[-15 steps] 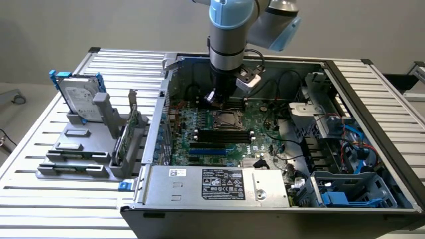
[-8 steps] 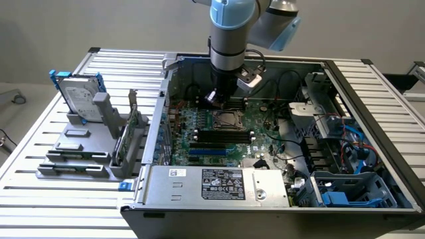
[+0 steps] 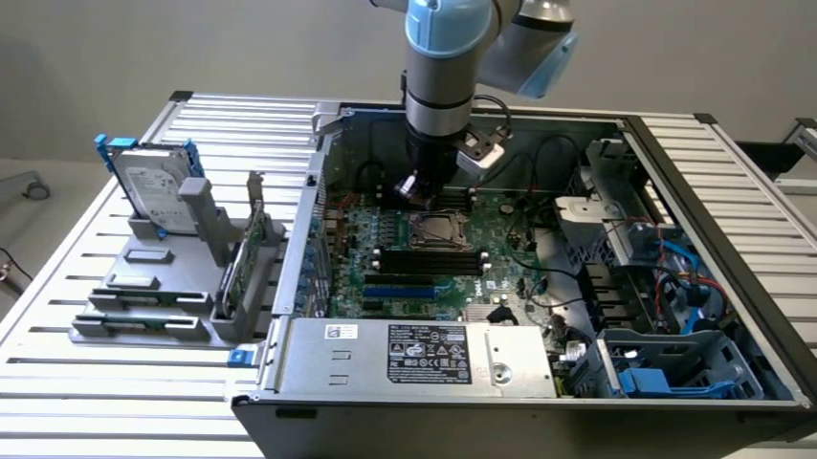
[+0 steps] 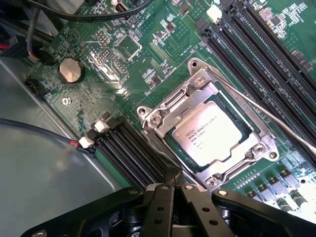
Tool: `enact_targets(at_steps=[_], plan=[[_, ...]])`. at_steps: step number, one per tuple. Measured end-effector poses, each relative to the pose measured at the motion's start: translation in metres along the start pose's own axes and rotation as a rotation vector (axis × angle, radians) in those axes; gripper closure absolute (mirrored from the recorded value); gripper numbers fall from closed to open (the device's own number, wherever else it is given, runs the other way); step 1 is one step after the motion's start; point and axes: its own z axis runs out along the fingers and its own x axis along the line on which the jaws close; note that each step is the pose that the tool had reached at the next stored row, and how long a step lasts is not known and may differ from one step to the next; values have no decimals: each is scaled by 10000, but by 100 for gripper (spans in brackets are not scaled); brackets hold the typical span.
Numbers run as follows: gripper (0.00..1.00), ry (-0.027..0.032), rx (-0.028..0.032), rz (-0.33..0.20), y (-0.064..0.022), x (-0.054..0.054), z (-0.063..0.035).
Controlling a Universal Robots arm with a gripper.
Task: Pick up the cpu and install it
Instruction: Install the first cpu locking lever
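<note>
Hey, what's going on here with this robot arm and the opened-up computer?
The robot arm's black gripper hangs inside the open grey computer case, close over the green motherboard. It is shut, with nothing seen in it. The small square silver-topped cpu already lies in its metal socket frame, right beside the gripper's tip.

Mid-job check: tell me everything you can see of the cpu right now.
The cpu is a thin square chip with a silvery metal top bearing dark printed lettering. It lies flat in the motherboard socket, whose bright metal frame borders its edges. Nothing lies on its top. The gripper, shut and empty, hangs just beside the frame, apart from the chip.
</note>
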Motion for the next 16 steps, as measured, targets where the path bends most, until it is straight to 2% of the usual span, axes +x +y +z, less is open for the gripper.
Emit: enact_targets(at_steps=[16], plan=[[89, 0, 0, 0, 36, 29, 17]])
